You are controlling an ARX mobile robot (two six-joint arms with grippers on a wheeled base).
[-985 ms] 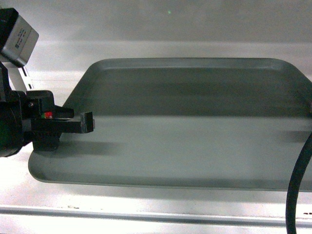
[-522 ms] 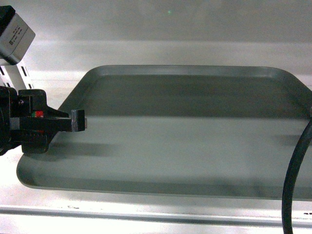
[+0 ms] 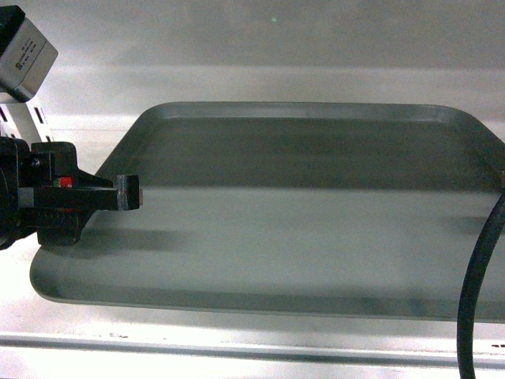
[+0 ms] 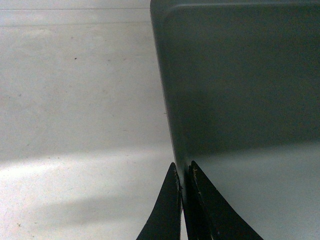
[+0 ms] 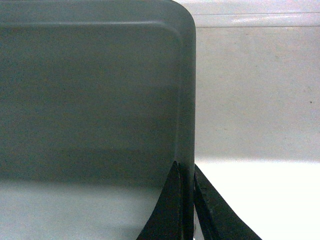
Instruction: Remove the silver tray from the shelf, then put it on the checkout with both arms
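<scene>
Left gripper (image 4: 183,172): its two black fingers are pinched together on the left rim of the silver tray (image 4: 240,90), one finger outside the rim and one inside, with only the thin edge of metal between them. In the head view the same gripper (image 3: 126,193) reaches in from the left side of the tray, its black body carrying a small red and green mark, and a grey camera box (image 3: 24,51) sits above it.

Right gripper (image 5: 186,175): its fingers are likewise clamped on the tray's (image 5: 90,100) right rim, one on each side of the raised edge, about midway along it. In the head view this gripper is out of frame; only a black cable (image 3: 477,292) curves down across the tray's right end.

Silver tray (image 3: 300,229): a wide, dull grey rectangle with rounded corners and a low rim, lying lengthwise across the shelf (image 3: 237,347). Whether its underside rests on the shelf board or is raised just off it cannot be told. The far half of the tray lies in shadow, the near half in light.

Shelf: pale board showing to the left of the tray (image 4: 75,100) and to its right (image 5: 255,100); a slotted upright strip (image 3: 28,122) stands behind the left gripper, and a pale back panel (image 3: 276,39) rises beyond the tray's far rim.
</scene>
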